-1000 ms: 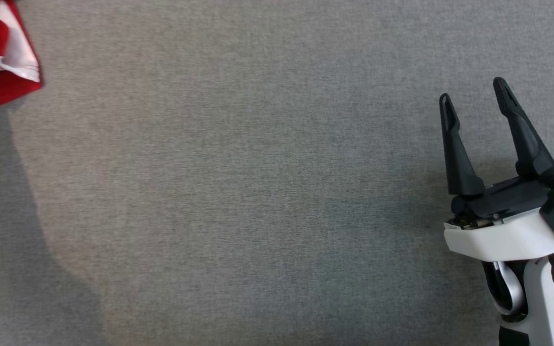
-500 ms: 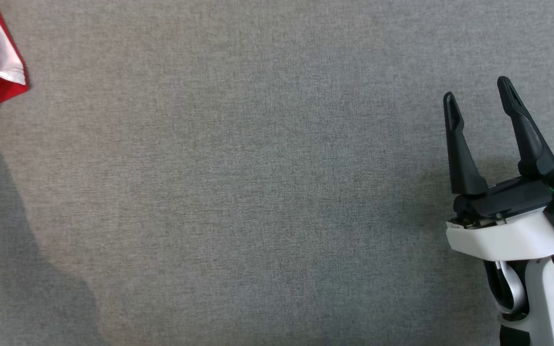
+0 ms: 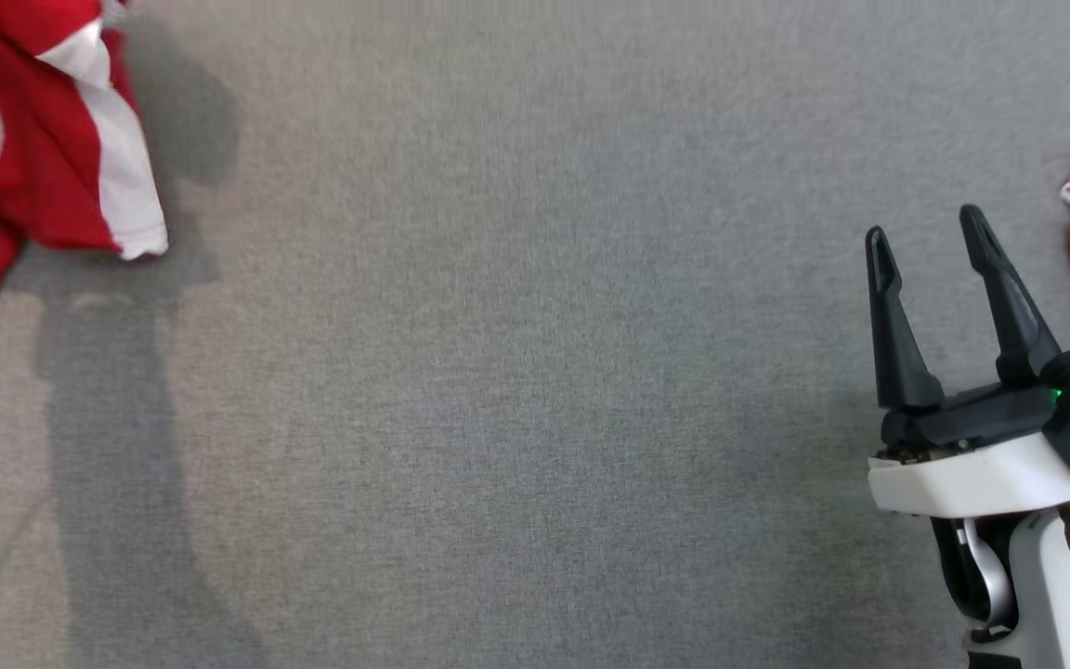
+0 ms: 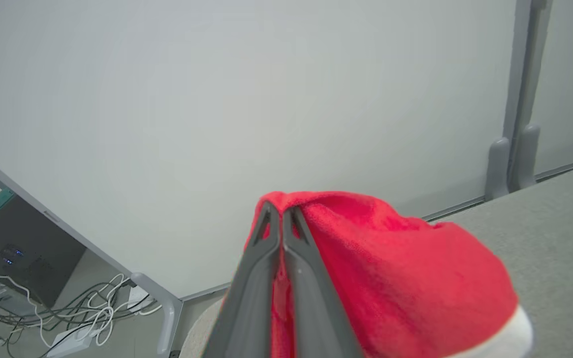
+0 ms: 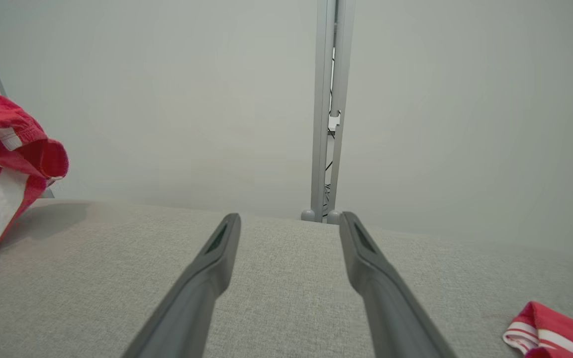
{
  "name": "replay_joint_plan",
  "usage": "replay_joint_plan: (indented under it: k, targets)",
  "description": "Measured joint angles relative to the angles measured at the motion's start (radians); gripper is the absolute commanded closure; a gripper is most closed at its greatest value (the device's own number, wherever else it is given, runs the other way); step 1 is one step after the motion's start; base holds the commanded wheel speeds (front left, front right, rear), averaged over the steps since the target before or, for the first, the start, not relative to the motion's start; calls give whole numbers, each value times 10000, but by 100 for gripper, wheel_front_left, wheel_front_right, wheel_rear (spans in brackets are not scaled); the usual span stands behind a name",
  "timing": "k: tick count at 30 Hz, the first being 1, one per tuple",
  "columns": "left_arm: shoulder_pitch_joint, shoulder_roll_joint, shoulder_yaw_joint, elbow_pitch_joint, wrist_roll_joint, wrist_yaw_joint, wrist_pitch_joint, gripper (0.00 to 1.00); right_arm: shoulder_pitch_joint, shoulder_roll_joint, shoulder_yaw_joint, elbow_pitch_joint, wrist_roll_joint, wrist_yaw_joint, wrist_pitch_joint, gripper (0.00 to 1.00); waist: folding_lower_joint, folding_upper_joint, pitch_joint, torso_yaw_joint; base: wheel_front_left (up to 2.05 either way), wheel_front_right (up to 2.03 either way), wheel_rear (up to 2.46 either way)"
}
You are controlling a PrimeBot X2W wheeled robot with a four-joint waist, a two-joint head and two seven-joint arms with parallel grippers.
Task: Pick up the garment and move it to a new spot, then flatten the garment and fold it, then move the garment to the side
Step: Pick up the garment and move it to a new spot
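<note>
The left gripper point(image 4: 281, 211) is clamped on the red-and-white garment point(image 3: 52, 167) at the upper left of the head view, above the grey bench point(image 3: 535, 372), while the right gripper point(image 3: 925, 228) stands wide and empty at lower right.

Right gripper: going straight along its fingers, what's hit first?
Looks free: the right gripper points across bare grey tabletop toward the metal post at the far edge; red striped cloth sits off-line. Depth unclear.
</note>
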Motion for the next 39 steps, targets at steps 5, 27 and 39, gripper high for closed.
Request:
replay_joint_plan:
  k: [5, 27, 39]
  targets:
    - [139, -410, -1394, -589, -428, -65, -136, 100, 369, 0, -153, 253, 171, 0, -94, 0, 0, 0, -956, -58, 0, 0, 0]
    - [1441, -1108, -8274, -4374, -4715, -67, 75, 100, 1600, -2, -556, 351, 754, 0, -105, 0, 0, 0, -2488, -1722, 0, 0, 0]
    - [2159, -3058, -8458, -1051, -4723, 15, -901, 100, 1174, 0, -286, 918, 1034, 0, -439, 0, -1, 0, -1762, -2309, 0, 0, 0]
